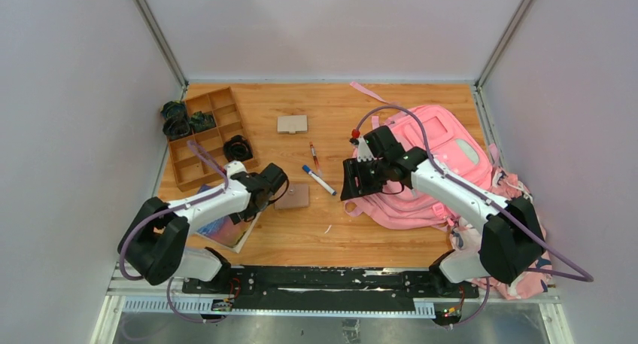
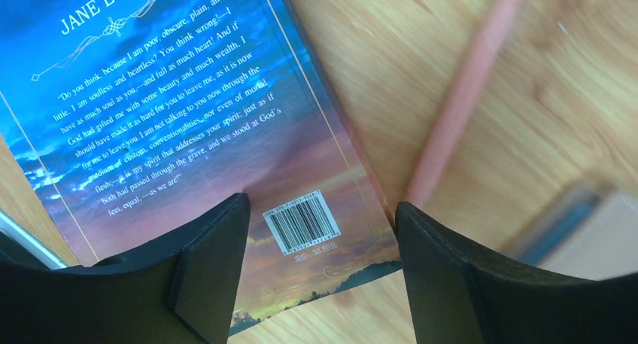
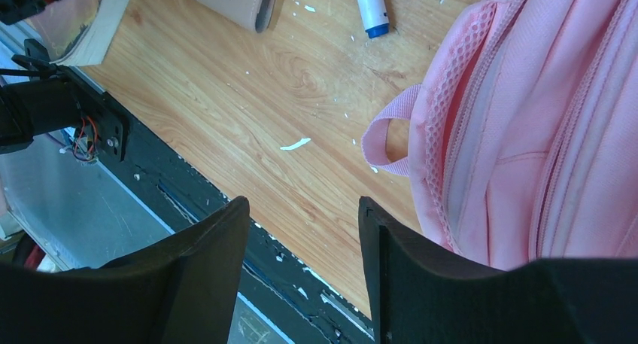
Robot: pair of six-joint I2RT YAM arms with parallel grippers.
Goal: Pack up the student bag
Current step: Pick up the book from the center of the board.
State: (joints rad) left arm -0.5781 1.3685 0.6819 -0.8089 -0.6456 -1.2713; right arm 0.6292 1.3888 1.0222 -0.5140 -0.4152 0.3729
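1. Wooden bench (image 1: 331, 231): carries everything listed below.
2. Large pink fabric backpack (image 1: 444, 144): lies flat on the bench's right half, with the right arm reaching across it. I cannot tell whether its zip is open.
3. Brown wooden compartment tray (image 1: 197, 167): far left, with dark coiled items in its left and near-right cells.
4. Blue-covered paperback book (image 2: 150, 118): near left, flat on the bench, well apart from the backpack.
5. Left hand (image 2: 320, 208): fingers spread to either side of the book's barcode corner, pinching nothing.
6. Right hand (image 3: 302, 208): fingers spread and empty, over bare wood just beside the backpack's mesh side pocket.
7. Flat tan case (image 1: 292, 123), with a second tan case (image 1: 296, 196) nearer: both mid-bench.
8. White marker with blue cap (image 1: 320, 180) and slim red pen (image 1: 314, 157): between the cases and the backpack.

Progress, as I judge it: early. Every loose item lies outside the backpack, so all the packing is left. The book looks set to go first.
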